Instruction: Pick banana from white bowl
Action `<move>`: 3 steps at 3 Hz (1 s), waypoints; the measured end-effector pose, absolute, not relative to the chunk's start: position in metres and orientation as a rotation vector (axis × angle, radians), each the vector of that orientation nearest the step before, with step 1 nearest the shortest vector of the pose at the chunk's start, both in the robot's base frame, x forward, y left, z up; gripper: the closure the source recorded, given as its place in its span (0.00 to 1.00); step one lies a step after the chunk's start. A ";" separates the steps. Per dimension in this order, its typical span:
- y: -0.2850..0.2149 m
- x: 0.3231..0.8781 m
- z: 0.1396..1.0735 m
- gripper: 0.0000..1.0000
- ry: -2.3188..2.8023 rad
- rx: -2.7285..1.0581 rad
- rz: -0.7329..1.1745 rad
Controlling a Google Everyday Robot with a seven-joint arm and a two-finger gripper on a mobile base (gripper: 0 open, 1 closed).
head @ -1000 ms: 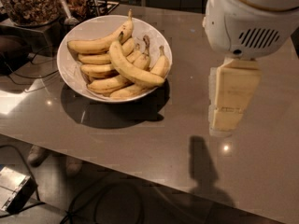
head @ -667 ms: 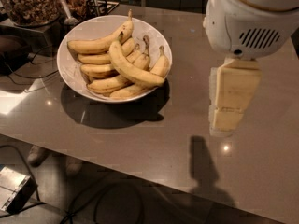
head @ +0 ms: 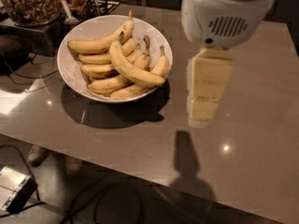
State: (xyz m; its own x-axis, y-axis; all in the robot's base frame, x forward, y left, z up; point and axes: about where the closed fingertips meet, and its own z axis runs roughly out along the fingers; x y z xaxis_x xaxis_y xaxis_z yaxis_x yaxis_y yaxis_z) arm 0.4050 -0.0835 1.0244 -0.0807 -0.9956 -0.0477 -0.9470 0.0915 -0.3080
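Note:
The white bowl (head: 77, 31) stands on the grey table at the upper left and holds several yellow bananas. The banana (head: 133, 70), the longest and thickest, lies curved across the top of the pile, its dark stem tip pointing to the back. My gripper (head: 202, 118) hangs below the white arm housing (head: 226, 15), to the right of the bowl and above bare tabletop. It is clear of the bowl and holds nothing I can see. Its shadow falls on the table in front of it.
A clear jar of brown bits (head: 30, 3) stands at the back left with a spoon-like utensil (head: 67, 13) beside it. Cables (head: 28, 73) run along the table's left side. The table's front edge (head: 117, 169) runs diagonally, with a metal box (head: 14, 190) on the floor below.
My gripper and the arm housing have moved left, closer to the bowl. The bowl and bananas have not moved.

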 end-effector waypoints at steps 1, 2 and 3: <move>-0.043 0.420 1.025 0.00 2.052 -2.018 -0.192; -0.034 0.422 1.035 0.00 2.005 -1.991 -0.202; -0.014 0.436 1.030 0.00 2.049 -1.965 -0.156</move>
State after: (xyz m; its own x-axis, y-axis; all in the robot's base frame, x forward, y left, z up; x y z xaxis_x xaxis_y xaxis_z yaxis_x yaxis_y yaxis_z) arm 0.4360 -0.0138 1.0297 -0.0214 -0.9902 -0.1380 -0.9580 0.0598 -0.2806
